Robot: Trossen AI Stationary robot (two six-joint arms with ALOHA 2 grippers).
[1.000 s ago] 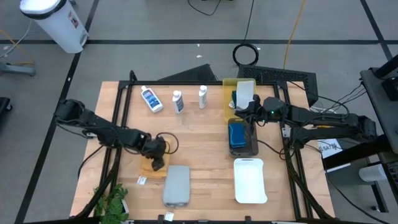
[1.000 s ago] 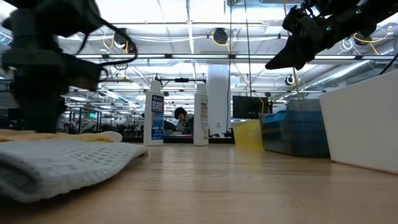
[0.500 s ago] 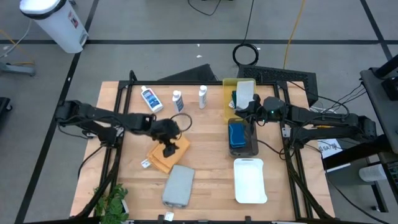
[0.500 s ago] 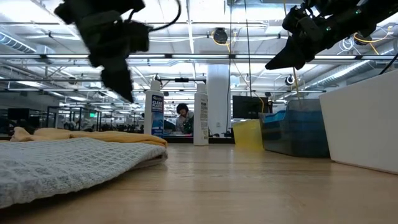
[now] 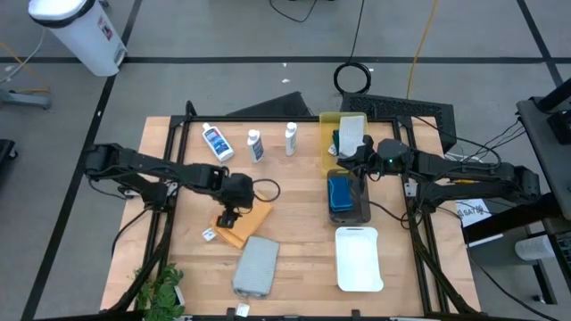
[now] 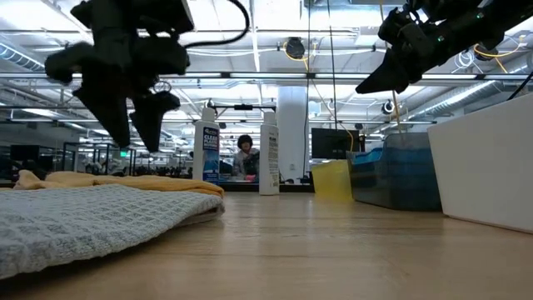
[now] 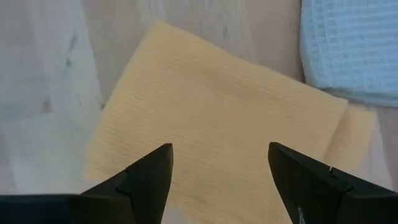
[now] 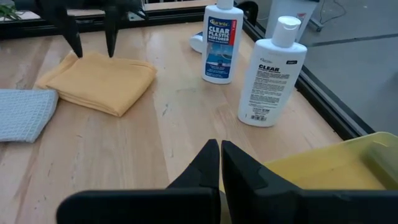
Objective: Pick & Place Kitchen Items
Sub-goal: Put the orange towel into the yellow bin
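The orange folded towel (image 5: 243, 223) lies flat on the table, and also shows in the left wrist view (image 7: 205, 93). My left gripper (image 5: 227, 218) hangs open just above it, fingers pointing down (image 6: 133, 143), touching nothing. A grey folded towel (image 5: 254, 266) lies beside the orange one, toward the near edge. Three white bottles, two of them blue-labelled, stand or lie at the far side. Blue sponges (image 5: 340, 192) lie in the dark grey tray. My right gripper (image 8: 219, 158) is shut and empty, held in the air over the trays (image 5: 343, 159).
A yellow tray (image 5: 326, 147) holding a pale folded thing (image 5: 352, 134) stands at the far right. The dark grey tray (image 5: 361, 212) is nearer, then a white tray (image 5: 359, 259). A small white tag (image 5: 207, 234) lies left of the orange towel. Bare wood lies between towels and trays.
My left gripper has risen off the orange towel, gone toward the table's far right, then come back a little to the left, turning about its axis. The orange towel now lies farther right and spread flatter. The grey towel's far end has been nudged to the right.
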